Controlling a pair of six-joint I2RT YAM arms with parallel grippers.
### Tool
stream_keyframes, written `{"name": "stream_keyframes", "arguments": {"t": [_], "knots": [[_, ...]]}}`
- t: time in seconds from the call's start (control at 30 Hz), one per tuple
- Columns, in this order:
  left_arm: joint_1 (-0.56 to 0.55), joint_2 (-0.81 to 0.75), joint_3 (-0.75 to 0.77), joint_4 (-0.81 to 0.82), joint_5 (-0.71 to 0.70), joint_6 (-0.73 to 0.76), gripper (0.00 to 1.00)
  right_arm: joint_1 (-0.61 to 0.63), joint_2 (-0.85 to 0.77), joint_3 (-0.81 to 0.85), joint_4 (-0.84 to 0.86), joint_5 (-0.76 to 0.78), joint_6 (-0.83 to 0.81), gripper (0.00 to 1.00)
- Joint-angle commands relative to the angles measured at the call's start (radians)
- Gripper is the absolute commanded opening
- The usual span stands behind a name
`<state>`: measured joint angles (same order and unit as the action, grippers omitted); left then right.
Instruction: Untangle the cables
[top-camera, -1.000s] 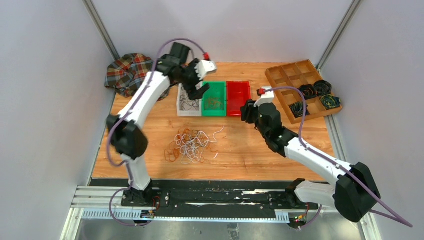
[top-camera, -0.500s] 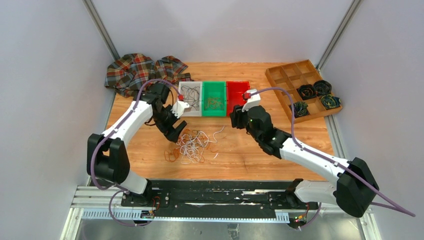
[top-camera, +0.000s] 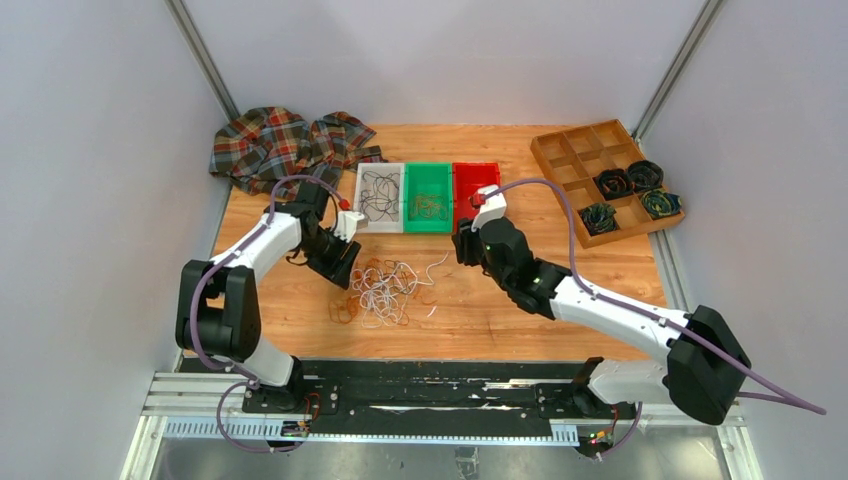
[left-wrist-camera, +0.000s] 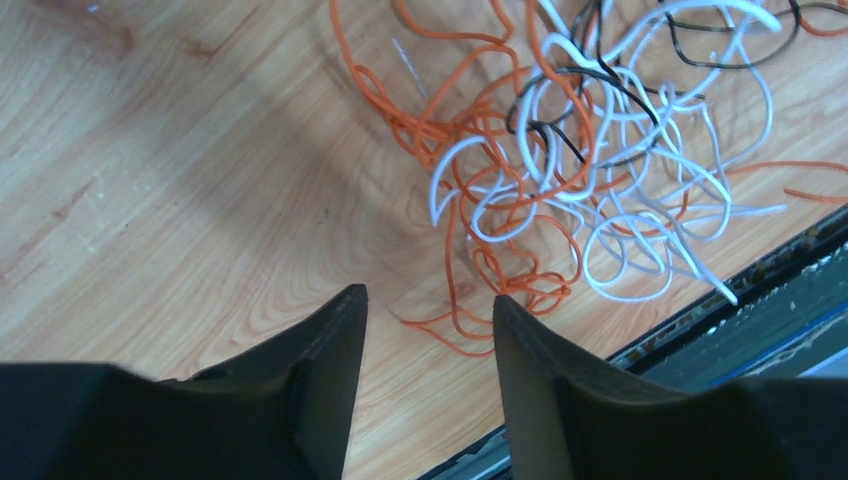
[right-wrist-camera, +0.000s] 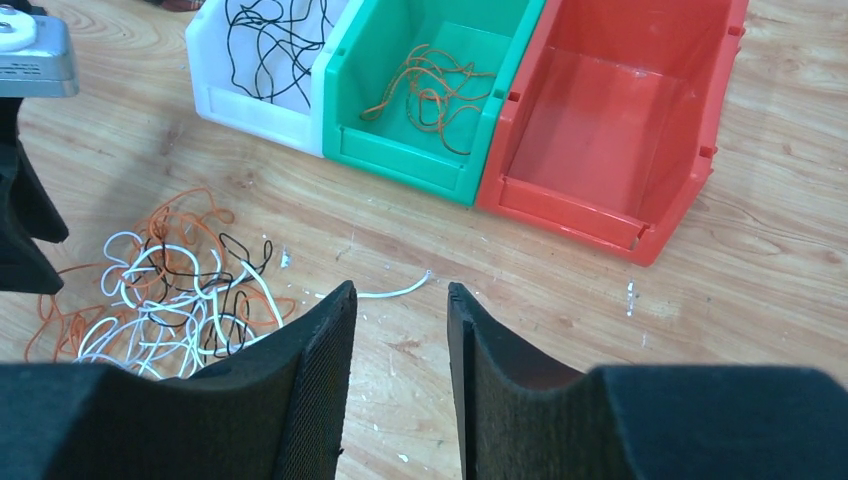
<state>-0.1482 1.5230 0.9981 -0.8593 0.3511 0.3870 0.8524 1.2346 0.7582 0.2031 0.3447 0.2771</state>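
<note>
Cables (top-camera: 385, 290) lay bunched lower centre of top view, my left gripper (left-wrist-camera: 428, 300) hung parted, empty — at the bunch's left edge, my right gripper (right-wrist-camera: 398, 290) likewise parted, empty — just below the red bin (right-wrist-camera: 600, 110)

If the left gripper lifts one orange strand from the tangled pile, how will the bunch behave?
Likely floppy: the cables lie in loose, irregular loops flat on the table, so a lifted strand should droop. Orange, white and black strands interlace, so pulling one would probably drag neighbours along. Being so thin, the bunch looks light and may slide on the wood.
</note>
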Motion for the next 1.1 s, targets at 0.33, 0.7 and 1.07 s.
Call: {"name": "stream_keyframes", "arguments": {"t": [0.33, 0.7, 1.07], "knots": [[-0.002, -0.001, -0.023, 0.035, 0.012, 0.054, 0.29, 0.027, 0.017, 0.056, 0.002, 0.033, 0.003, 0.37], [-0.002, -0.006, -0.041, -0.009, 0.073, 0.191, 0.49, 0.038, 0.013, 0.059, 0.004, 0.043, 0.011, 0.36], [-0.025, -0.031, 0.009, -0.005, -0.008, 0.141, 0.06, 0.040, 0.010, 0.031, 0.047, 0.044, 0.022, 0.38]]}}
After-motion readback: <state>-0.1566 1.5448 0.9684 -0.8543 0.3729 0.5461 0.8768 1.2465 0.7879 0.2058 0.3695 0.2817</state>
